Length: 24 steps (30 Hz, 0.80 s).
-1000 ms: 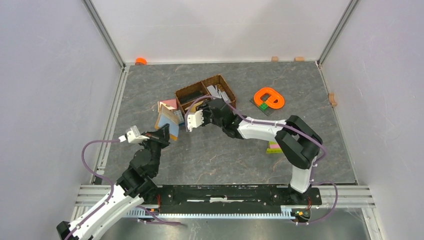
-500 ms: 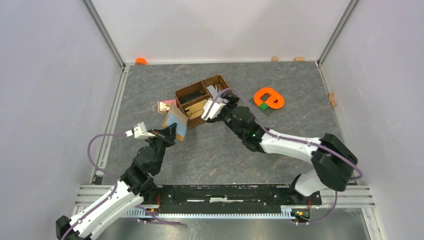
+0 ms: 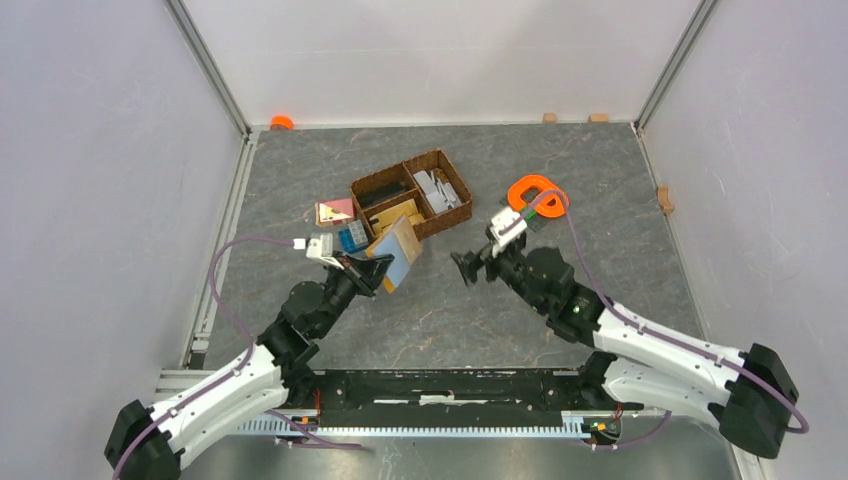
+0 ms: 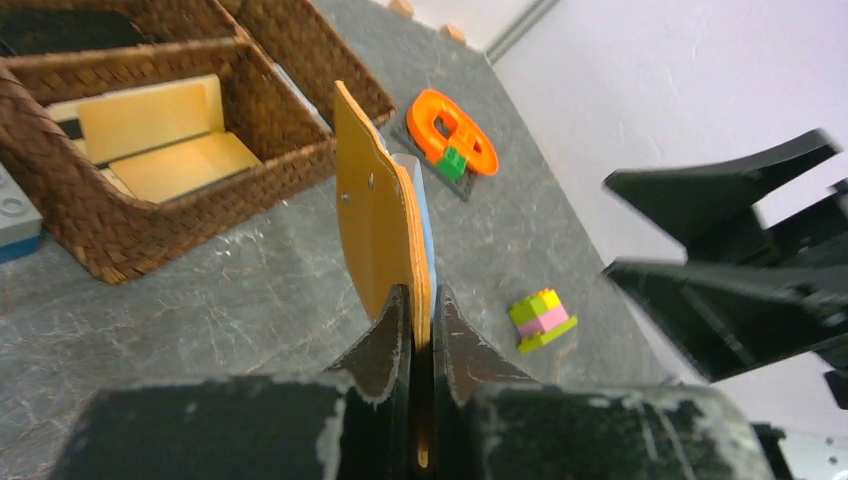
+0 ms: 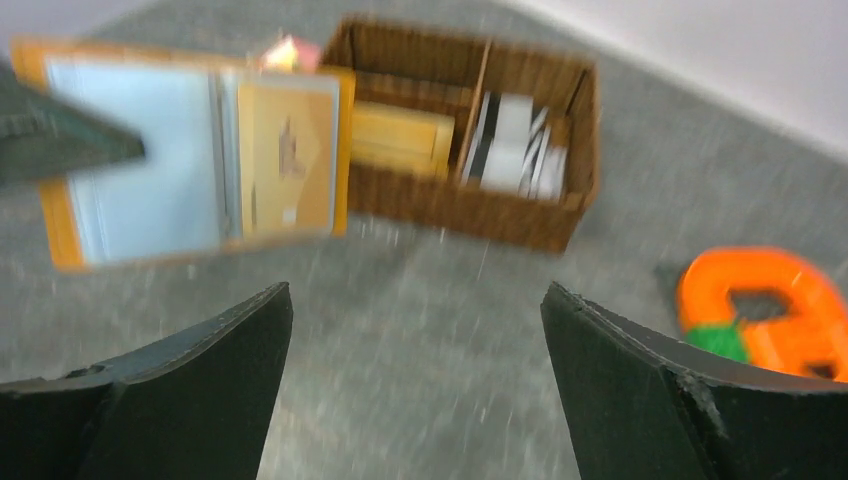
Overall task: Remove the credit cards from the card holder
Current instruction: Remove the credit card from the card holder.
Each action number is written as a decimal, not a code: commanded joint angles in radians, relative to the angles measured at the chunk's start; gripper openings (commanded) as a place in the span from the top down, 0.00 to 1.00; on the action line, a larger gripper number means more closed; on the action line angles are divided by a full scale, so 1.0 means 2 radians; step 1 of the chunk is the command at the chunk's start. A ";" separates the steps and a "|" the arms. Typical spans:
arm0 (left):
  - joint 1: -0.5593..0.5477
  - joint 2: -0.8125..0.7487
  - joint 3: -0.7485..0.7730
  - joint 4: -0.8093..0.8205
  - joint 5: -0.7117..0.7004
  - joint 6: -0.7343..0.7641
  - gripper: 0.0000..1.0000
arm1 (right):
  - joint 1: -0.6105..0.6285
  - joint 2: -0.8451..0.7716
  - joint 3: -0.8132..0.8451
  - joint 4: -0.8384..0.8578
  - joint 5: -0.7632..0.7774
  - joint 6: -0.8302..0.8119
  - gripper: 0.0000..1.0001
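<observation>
Card holder (image 3: 397, 252): unfolded, edge pinched by left end effector (image 4: 421, 318) | right end effector (image 5: 415, 330): spread wide, facing it, apart

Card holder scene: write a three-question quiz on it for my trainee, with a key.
1. True or false: the right gripper is shut.
2. The left gripper is shut on: A the wicker basket, B the card holder, C the orange ring.
3. Short answer: is the card holder lying on the table or lifted off it?
Key: 1 false, its jaws stand wide open; 2 B; 3 lifted.
</observation>
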 commanded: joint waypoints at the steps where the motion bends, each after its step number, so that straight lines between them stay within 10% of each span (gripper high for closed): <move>1: -0.002 0.048 0.024 0.081 0.078 0.031 0.98 | 0.001 -0.051 -0.095 0.004 -0.037 0.080 0.02; 24: 0.028 0.191 0.036 0.298 0.342 -0.051 0.98 | -0.220 -0.087 -0.260 0.276 -0.404 0.281 0.02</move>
